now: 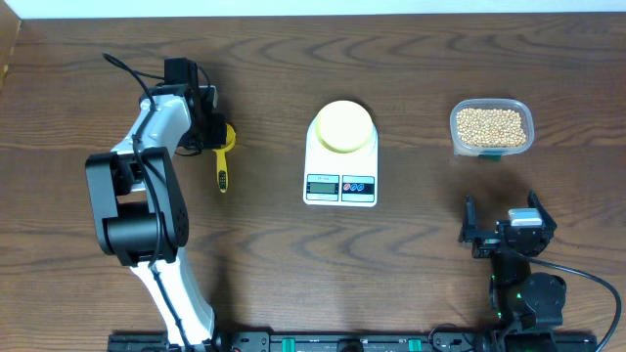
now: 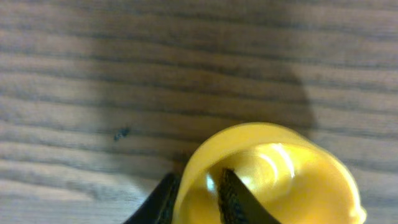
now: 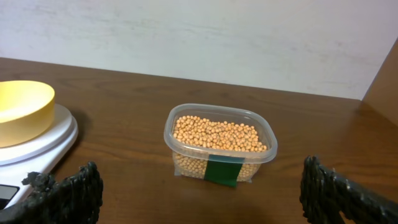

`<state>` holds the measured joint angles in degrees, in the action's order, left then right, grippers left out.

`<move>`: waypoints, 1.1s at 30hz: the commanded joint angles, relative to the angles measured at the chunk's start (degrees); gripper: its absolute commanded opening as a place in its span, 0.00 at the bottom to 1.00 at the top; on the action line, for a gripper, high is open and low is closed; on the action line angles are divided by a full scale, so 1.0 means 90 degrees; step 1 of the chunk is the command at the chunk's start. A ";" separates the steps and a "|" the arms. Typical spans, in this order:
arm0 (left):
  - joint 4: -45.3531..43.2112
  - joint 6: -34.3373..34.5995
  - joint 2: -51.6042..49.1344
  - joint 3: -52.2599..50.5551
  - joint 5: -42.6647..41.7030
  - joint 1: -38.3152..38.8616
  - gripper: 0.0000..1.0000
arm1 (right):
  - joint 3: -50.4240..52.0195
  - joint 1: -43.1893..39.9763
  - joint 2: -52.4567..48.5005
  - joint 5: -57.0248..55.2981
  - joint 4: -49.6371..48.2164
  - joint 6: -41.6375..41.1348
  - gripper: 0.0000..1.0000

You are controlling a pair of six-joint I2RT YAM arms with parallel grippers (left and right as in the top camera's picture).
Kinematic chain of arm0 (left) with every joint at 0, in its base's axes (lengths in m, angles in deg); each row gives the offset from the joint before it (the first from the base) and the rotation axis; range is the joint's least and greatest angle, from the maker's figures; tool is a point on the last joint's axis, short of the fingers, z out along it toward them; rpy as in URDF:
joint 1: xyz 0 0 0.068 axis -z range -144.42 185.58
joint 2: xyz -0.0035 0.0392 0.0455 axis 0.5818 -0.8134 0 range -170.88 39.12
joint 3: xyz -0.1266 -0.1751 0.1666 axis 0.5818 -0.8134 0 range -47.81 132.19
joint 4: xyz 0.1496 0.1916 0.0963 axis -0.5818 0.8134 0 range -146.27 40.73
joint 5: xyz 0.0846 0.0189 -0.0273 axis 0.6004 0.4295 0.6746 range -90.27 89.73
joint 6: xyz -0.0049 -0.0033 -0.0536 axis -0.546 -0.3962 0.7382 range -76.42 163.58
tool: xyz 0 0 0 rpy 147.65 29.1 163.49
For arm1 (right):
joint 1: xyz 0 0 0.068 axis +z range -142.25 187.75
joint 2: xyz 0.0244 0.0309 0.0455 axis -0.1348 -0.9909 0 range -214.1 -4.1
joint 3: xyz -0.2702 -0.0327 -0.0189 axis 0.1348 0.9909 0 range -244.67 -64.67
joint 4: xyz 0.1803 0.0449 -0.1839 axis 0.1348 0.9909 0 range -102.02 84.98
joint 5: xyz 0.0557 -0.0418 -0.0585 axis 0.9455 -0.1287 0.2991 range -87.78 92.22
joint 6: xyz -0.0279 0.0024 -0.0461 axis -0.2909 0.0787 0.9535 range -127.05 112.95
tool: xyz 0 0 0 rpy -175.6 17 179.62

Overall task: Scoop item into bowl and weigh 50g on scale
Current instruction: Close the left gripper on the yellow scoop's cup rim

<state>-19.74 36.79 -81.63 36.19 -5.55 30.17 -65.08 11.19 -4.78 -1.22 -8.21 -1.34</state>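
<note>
Two left fingers [image 2: 236,199] — astride scoop [image 2: 292,174] wall

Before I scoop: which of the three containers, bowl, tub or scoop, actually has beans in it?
Only the clear tub right of the scale holds beans; the pale yellow bowl and scoop show none.
</note>
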 commanded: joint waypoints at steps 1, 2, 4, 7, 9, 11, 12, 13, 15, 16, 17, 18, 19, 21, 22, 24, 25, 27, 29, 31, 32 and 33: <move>0.0032 0.0029 -0.0243 -0.0049 -0.0007 0.0010 0.08 | 0.0010 -0.0002 0.0041 -0.0029 0.0019 0.0085 0.99; 0.0029 0.0029 -0.0240 -0.0049 -0.0007 0.0010 0.08 | 0.0010 -0.0002 0.0041 -0.0029 0.0019 0.0085 0.99; 0.0032 0.0083 -0.0238 -0.0046 -0.0007 0.0010 0.08 | 0.0010 -0.0002 0.0041 -0.0029 0.0022 0.0085 0.99; 0.0032 0.0209 -0.0095 -0.0044 -0.0007 0.0010 0.07 | 0.0010 -0.0002 0.0041 -0.0027 0.0022 0.0085 0.99; 0.0032 0.0301 0.0148 -0.0024 -0.0010 0.0010 0.08 | 0.0010 -0.0002 0.0041 -0.0029 0.0022 0.0085 0.99; 0.0029 0.0459 0.0515 0.0002 -0.0007 0.0010 0.08 | 0.0010 -0.0002 0.0041 -0.0029 0.0019 0.0085 0.99; 0.0027 0.0527 0.0712 0.0007 -0.0010 0.0010 0.08 | 0.0010 -0.0002 0.0041 -0.0029 0.0022 0.0085 0.99; 0.0027 0.0602 0.0930 0.0007 -0.0010 0.0010 0.08 | 0.0010 -0.0002 0.0041 -0.0029 0.0022 0.0085 0.99; 0.0029 0.0760 0.1411 0.0007 -0.0010 0.0010 0.08 | 0.0010 -0.0002 0.0041 -0.0027 0.0019 0.0085 0.99; 0.0029 0.0852 0.1681 0.0007 -0.0010 0.0010 0.08 | 0.0010 -0.0002 0.0041 -0.0029 0.0019 0.0085 0.99; 0.0034 0.0908 0.1885 0.0007 -0.0010 0.0010 0.08 | 0.0010 -0.0002 0.0041 -0.0029 0.0019 0.0085 0.99; 0.0053 0.0967 0.2135 0.0007 -0.0012 0.0010 0.08 | 0.0010 -0.0002 0.0041 -0.0029 0.0022 0.0085 0.99; 0.0078 0.1018 0.2329 0.0007 -0.0012 0.0010 0.07 | 0.0010 -0.0002 0.0041 -0.0029 0.0022 0.0085 0.99; 0.0170 0.1059 0.2739 0.0007 -0.0012 0.0010 0.07 | 0.0010 -0.0002 0.0041 -0.0027 0.0019 0.0085 0.99; 0.0211 0.1056 0.2892 0.0007 -0.0010 0.0010 0.08 | 0.0010 -0.0002 0.0041 -0.0029 0.0022 0.0085 0.99; 0.0318 0.1054 0.3167 0.0007 -0.0010 0.0010 0.08 | 0.0010 -0.0002 0.0041 -0.0029 0.0022 0.0085 0.99; 0.0406 0.1054 0.3298 0.0007 -0.0010 0.0010 0.08 | 0.0010 -0.0002 0.0041 -0.0029 0.0019 0.0085 0.99; 0.0561 0.1054 0.3424 0.0007 -0.0012 0.0010 0.08 | 0.0010 -0.0002 0.0041 -0.0029 0.0022 0.0085 0.99; 0.0767 0.1054 0.3490 0.0007 -0.0012 0.0012 0.07 | 0.0010 -0.0002 0.0041 -0.0029 0.0022 0.0085 0.99; 0.0942 0.1054 0.3492 0.0007 -0.0015 0.0015 0.08 | 0.0010 -0.0002 0.0041 -0.0029 0.0019 0.0085 0.99; 0.1042 0.1054 0.3487 0.0000 -0.0015 0.0032 0.08 | 0.0010 -0.0002 0.0041 -0.0029 0.0019 0.0085 0.99; 0.1078 0.1052 0.3487 0.0000 -0.0015 0.0049 0.08 | 0.0010 -0.0002 0.0041 -0.0029 0.0019 0.0085 0.99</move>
<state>-11.13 45.31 -50.46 35.82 -5.92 30.17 -65.08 11.19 -4.78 -1.22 -8.21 -1.34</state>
